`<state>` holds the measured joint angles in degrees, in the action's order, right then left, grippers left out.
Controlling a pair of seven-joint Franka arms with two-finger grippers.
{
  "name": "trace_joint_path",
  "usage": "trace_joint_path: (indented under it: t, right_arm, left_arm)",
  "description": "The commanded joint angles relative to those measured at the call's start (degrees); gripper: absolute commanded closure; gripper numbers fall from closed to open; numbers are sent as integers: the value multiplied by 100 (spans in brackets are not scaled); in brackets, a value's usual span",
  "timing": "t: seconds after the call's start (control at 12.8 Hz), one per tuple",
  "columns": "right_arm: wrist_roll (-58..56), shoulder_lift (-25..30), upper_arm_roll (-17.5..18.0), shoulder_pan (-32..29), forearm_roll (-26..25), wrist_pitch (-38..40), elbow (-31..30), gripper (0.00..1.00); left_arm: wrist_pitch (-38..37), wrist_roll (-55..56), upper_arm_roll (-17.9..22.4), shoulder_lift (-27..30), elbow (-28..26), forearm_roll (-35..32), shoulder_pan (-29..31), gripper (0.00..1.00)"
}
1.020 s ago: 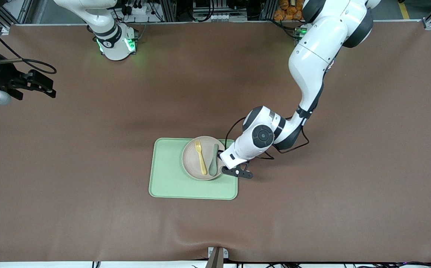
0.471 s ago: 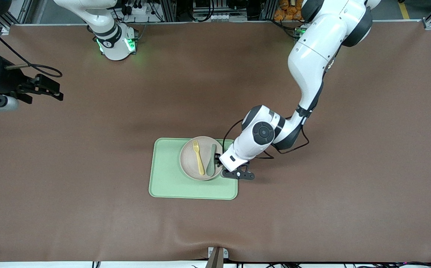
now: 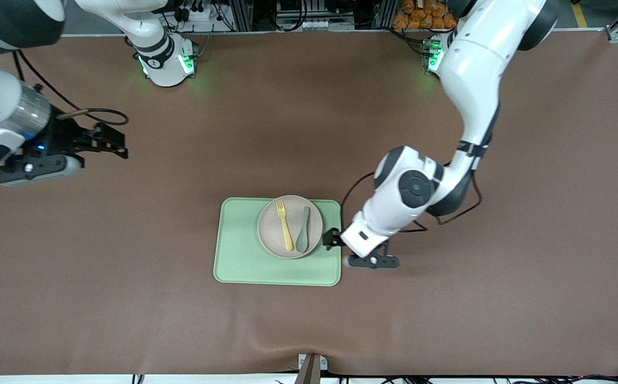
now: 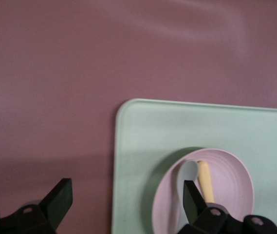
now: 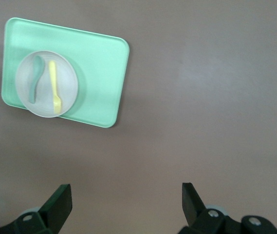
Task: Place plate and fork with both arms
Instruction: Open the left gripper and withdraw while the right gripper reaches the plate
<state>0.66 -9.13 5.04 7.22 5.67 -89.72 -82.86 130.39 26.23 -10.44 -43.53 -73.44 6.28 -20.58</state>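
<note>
Front view: the plate (image 3: 290, 226), carrying the fork (image 3: 284, 225) and a spoon (image 3: 303, 230), is seen on the tray (image 3: 239, 256); the left tool (image 3: 335, 238), released, is well above the table and clear of it. Right wrist view: the right tool (image 5: 123, 204) is held spread over bare desk (image 5: 216, 97).

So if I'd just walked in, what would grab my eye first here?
Probably the light-green tray in the middle of the brown table, with a pale plate on it carrying a yellow fork and a grey-green spoon side by side. Beside the tray hangs the left gripper, open and empty; the right gripper hovers open over bare table.
</note>
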Motion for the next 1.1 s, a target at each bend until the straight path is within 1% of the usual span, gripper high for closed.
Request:
trace_joint_path:
  t: [0.0, 0.16, 0.31, 0.39, 0.55, 0.63, 0.71, 0.78, 0.94, 1.02]
  right_arm:
    - [40, -598, -12, 436, 83, -228, 542, 0]
    - [337, -993, -12, 910, 101, -510, 796, 0]
    - [1117, -1423, -21, 1446, 92, -948, 999, 0]
    - [1295, -1678, -21, 1666, 83, -1177, 1086, 0]
    - [1201, -2283, -12, 1826, 83, -1625, 1376, 0]
    - [1148, -2617, -29, 1992, 57, -1819, 1612, 0]
    - [1130, -2934, -47, 2116, 22, -1899, 1832, 0]
    - [1130, -3207, -47, 2204, 13, -2100, 1913, 0]
    - [1103, -3594, -56, 2354, -301, -2496, 1914, 0]
    - [1112, -3727, -56, 2389, -416, -2646, 1905, 5]
  left_arm:
    - [-898, -3, 7, 677, -223, 22, 325, 0]
    - [-1461, -82, 16, 1047, -328, 13, 624, 0]
    - [-2093, -389, 7, 1424, -442, 13, 992, 0]
    - [-2306, -399, 16, 1635, -539, 5, 1116, 0]
    - [-2561, -364, 7, 2179, -976, -258, 1310, 0]
    - [-2815, -390, 16, 2487, -1170, -311, 1389, 0]
    - [-3113, -451, -2, 2690, -1190, -382, 1599, 0]
    - [-3360, -722, -19, 2849, -1172, -400, 1810, 0]
    - [-3642, -1084, -19, 3122, -1172, -400, 1978, 0]
    - [-3722, -1085, -19, 3288, -1181, -408, 1979, 0]
